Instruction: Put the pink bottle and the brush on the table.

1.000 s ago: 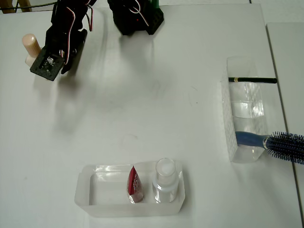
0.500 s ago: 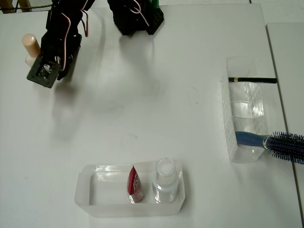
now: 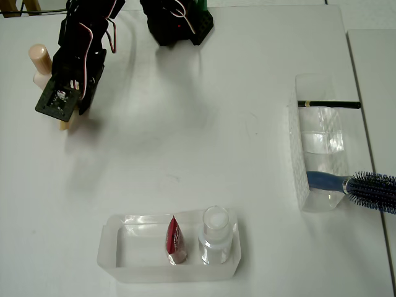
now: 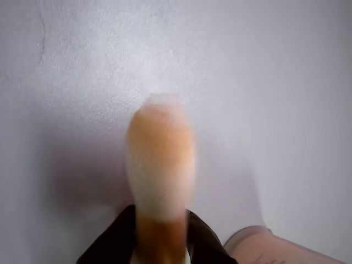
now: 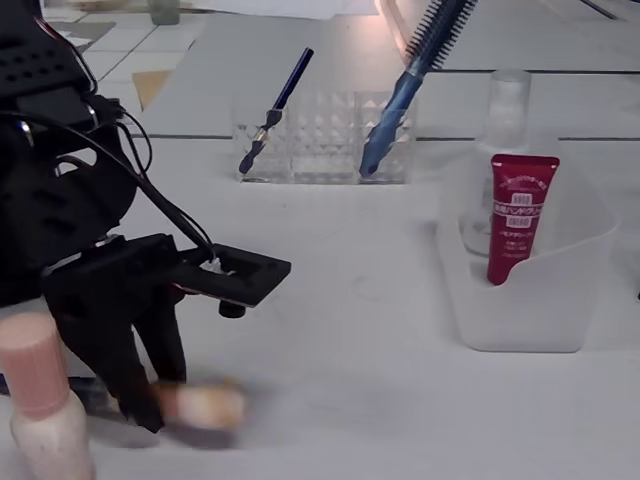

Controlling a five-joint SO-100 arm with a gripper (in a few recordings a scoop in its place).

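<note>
The pink bottle [image 3: 40,62] stands upright on the white table [image 3: 185,136] at the far left, also seen in the fixed view [image 5: 40,400] and at the wrist view's lower right corner [image 4: 269,246]. Right beside it, my black gripper [image 5: 150,405] is low over the table and opening around the brush. The brush's cream bristle tip [image 5: 205,405] sticks out sideways just above the tabletop and looks blurred. In the wrist view the bristles [image 4: 159,165] fill the middle, between the two dark fingers [image 4: 113,242]. From overhead, a short piece of the brush [image 3: 64,124] peeks out below the gripper [image 3: 63,114].
A clear tray [image 3: 117,247] at the front holds a red tube [image 3: 175,240] and a clear white-capped bottle [image 3: 215,234]. A clear organiser [image 3: 318,142] at the right holds a thin dark pencil [image 3: 328,104] and a blue hairbrush [image 3: 365,185]. The arm's base [image 3: 176,21] stands at the back.
The gripper has moved slightly toward the front beside the pink bottle, carrying the brush. The brush's end now shows below the gripper in the overhead view.
</note>
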